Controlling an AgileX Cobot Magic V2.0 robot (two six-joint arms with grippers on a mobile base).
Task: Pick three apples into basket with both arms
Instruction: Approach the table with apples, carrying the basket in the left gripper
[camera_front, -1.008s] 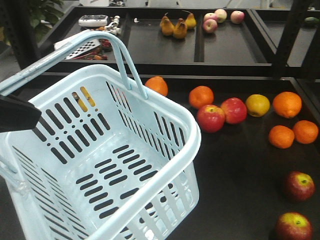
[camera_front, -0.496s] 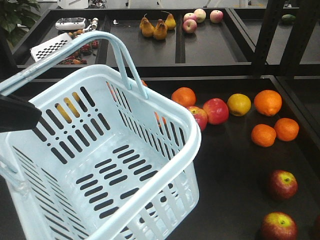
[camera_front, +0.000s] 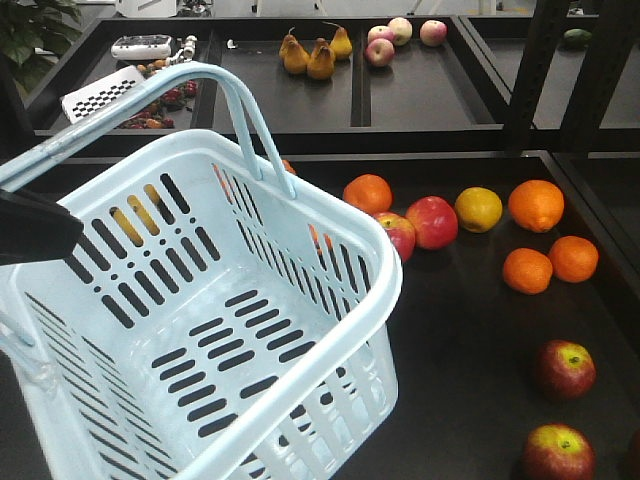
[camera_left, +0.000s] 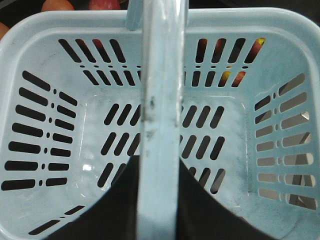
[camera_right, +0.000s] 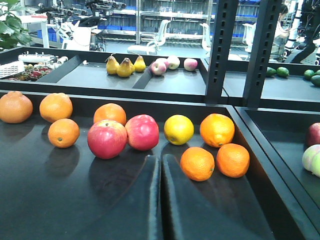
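The pale blue basket (camera_front: 390, 270) fills the left of the front view, tilted and empty. In the left wrist view its handle (camera_left: 160, 100) runs down the middle, and my left gripper (camera_left: 157, 167) is shut on it, black jaws on either side. Two dark red apples (camera_front: 565, 369) (camera_front: 557, 452) lie at the lower right of the shelf. Two brighter red apples (camera_front: 433, 221) (camera_front: 398, 235) sit just past the basket's far corner. My right gripper (camera_right: 160, 161) is shut with nothing in it, low over the shelf, just short of those red apples (camera_right: 107, 138) (camera_right: 143, 132).
Oranges (camera_front: 536, 205) (camera_front: 527, 270) (camera_front: 573, 258) and a yellow fruit (camera_front: 478, 209) lie among the apples. Two oranges (camera_right: 198, 163) (camera_right: 232, 160) sit just right of my right fingers. Pears (camera_front: 318, 58) and pale apples (camera_front: 398, 35) are on the back shelf, behind black uprights (camera_front: 525, 70).
Earlier the fruit stood further right in the front view; it has shifted left while the basket kept its place in frame. Nothing moved in the last half second.
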